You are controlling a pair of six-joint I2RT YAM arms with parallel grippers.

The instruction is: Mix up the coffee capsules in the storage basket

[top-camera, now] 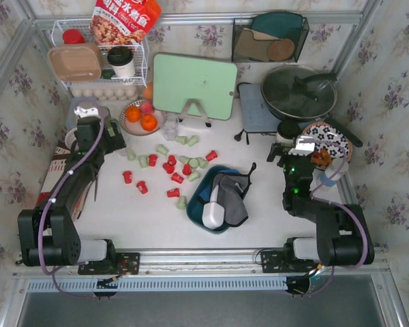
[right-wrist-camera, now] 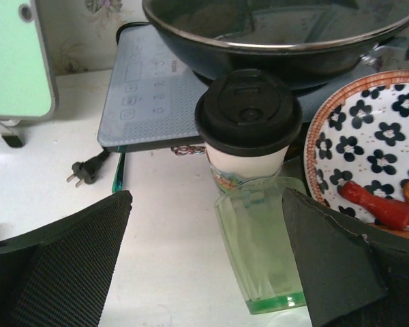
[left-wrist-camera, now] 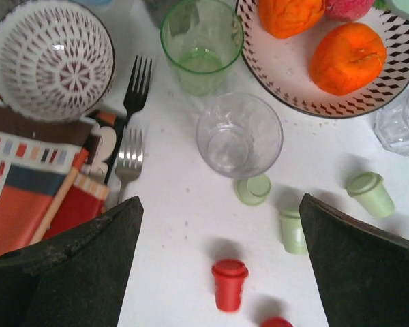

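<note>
Coffee capsules [top-camera: 169,167], red and pale green: loose on the white table [top-camera: 143,218], left of and behind the storage basket [top-camera: 196,212].
Basket teal, near centre; interior largely covered by grey cloth [top-camera: 233,201] and white item [top-camera: 213,214], contents beneath not discernible. One green capsule [top-camera: 183,202] just beside left rim. Left gripper [left-wrist-camera: 218,204] spread wide, empty, red capsule [left-wrist-camera: 229,283] between its fingers in view. Right gripper [right-wrist-camera: 206,197] spread wide, empty; green glass [right-wrist-camera: 259,252] partly hidden by one finger.
</note>
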